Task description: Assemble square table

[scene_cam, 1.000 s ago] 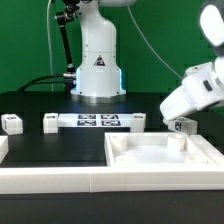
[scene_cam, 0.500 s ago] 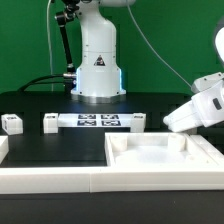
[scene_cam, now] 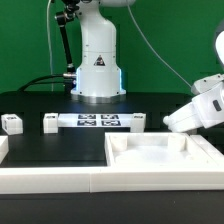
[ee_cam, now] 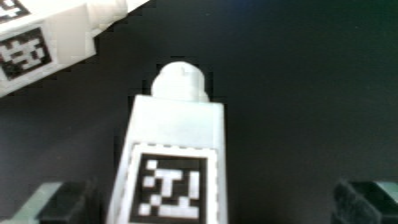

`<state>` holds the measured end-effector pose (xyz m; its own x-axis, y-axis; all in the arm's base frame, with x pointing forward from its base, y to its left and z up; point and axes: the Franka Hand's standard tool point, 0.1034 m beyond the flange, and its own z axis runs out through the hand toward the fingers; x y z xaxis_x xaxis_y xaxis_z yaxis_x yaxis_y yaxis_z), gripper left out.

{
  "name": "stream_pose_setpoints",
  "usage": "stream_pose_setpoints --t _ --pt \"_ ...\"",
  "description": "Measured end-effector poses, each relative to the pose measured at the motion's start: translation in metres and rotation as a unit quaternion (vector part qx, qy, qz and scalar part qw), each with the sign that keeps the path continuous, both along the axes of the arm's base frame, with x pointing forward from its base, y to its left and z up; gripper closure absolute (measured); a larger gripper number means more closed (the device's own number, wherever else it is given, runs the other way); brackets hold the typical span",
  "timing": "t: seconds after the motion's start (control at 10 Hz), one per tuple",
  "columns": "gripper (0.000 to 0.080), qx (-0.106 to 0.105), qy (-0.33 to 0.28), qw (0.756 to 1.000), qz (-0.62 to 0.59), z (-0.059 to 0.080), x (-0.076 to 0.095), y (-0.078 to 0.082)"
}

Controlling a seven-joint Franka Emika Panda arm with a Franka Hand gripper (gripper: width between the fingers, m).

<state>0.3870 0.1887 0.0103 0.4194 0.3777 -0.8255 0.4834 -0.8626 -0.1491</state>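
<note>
The square table's white tray-like top (scene_cam: pixel 200 151) lies at the front on the exterior view's right. My gripper (scene_cam: pixel 172 126) is low just behind its far rim. In the wrist view the gripper (ee_cam: pixel 214 204) is open, with its dark fingers (ee_cam: pixel 61 202) wide apart on either side of a white peg leg (ee_cam: pixel 176 130) that lies on the black table and bears a square tag. The leg is nearer to one finger, and neither finger touches it. Another white tagged part (ee_cam: pixel 47 44) lies beside it. A further leg (scene_cam: pixel 11 123) lies far off on the exterior view's left.
The marker board (scene_cam: pixel 95 122) lies mid-table in front of the robot's base (scene_cam: pixel 98 70). A long white border rail (scene_cam: pixel 60 181) runs along the front edge. A white piece (scene_cam: pixel 3 148) shows at the exterior view's left edge.
One second ago my gripper was higher and further to the exterior view's left. It has come down and to the right, and is still moving slowly.
</note>
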Motion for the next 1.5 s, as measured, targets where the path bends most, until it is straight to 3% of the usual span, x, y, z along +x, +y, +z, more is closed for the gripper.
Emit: stream_pose_setpoints --t 0.2,0.3,0.4,0.8,0.9,1.1,1.3,1.4,1.5 --pt "0.0374 0.003 0.001 1.000 0.003 -0.002 -0.005 0.003" --pt "0.0374 0.003 0.001 1.000 0.004 -0.002 -0.005 0.004" --pt "0.0509 0.003 0.001 1.000 0.004 -0.002 -0.005 0.004" --pt "0.0509 0.006 0.005 1.000 0.005 -0.001 -0.005 0.003" --pt "0.0509 0.023 0.019 0.999 0.013 0.007 -0.003 -0.004" --pt "0.0509 0.045 0.024 0.999 0.000 0.038 0.012 -0.027" --pt "0.0509 0.086 0.027 0.996 0.008 0.057 0.021 -0.054" --pt "0.0509 0.097 0.026 0.995 0.003 0.062 0.027 -0.069" --pt "0.0509 0.097 0.012 0.995 -0.001 0.058 0.030 -0.068"
